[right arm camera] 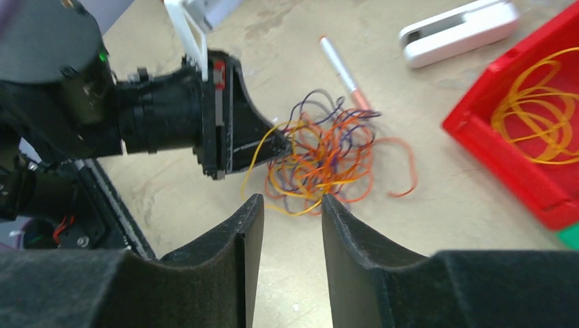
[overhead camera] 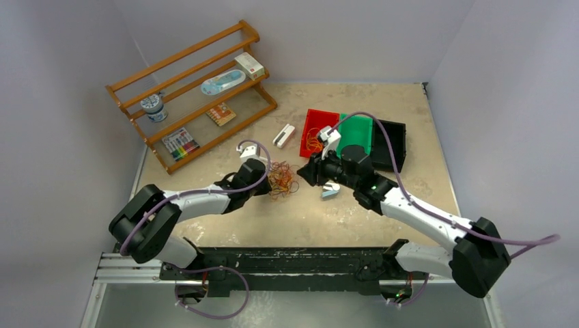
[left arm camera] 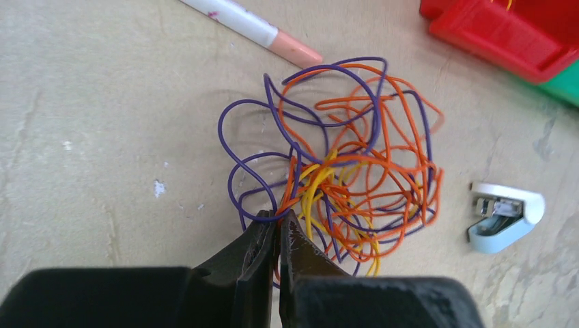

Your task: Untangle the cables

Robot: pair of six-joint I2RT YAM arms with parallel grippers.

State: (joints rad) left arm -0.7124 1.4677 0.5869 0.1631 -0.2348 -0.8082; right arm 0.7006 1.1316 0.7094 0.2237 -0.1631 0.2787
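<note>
The cables [overhead camera: 281,181] are a loose bunch of orange, purple and yellow wires [left arm camera: 341,157] lying on the table between the two arms. My left gripper [left arm camera: 278,217] is shut on the bunch's near edge, with purple and orange strands pinched at its tips. In the right wrist view the same left gripper [right arm camera: 239,130] bites into the left side of the cables [right arm camera: 321,154]. My right gripper [right arm camera: 292,199] stands open just short of the bunch, nothing between its fingers. It hovers to the right of the tangle [overhead camera: 307,171].
A red bin [overhead camera: 321,117] holds a separate yellow wire coil [right arm camera: 539,116]; green [overhead camera: 356,133] and black [overhead camera: 392,143] bins sit beside it. A pen [left arm camera: 252,24], a white block [overhead camera: 284,135] and a small white stapler [left arm camera: 505,215] lie near the bunch. A wooden rack [overhead camera: 191,96] stands back left.
</note>
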